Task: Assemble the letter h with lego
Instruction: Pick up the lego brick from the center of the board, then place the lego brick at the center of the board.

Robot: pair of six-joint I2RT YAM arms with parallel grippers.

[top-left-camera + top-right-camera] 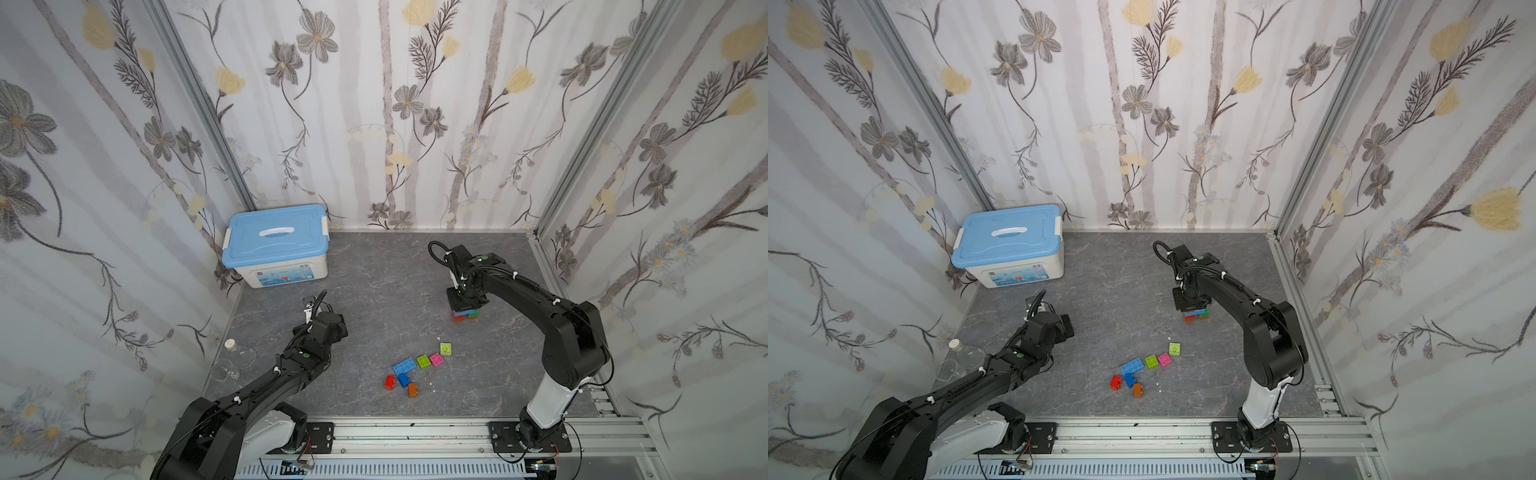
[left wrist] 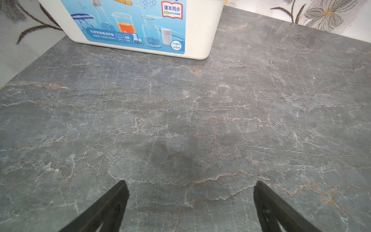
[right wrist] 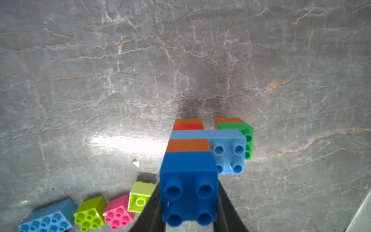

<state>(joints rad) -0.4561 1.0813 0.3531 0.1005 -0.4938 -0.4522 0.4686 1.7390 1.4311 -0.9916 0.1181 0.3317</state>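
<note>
Right pincer (image 3: 189,183) is clenched on the blue brick (image 3: 188,164), studs up, capping the stack (image 1: 464,316) right under it. The light-blue bar (image 3: 227,152) below lies flat, its long axis running past one finger (image 3: 226,211) to the green brick (image 3: 246,132). Left pincer (image 2: 190,181) gapes, holding nothing, well apart.

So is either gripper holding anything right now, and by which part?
The right gripper is shut on the dark blue brick topping the stack, pinching its two opposite side walls. The left gripper is open and holds nothing.
</note>
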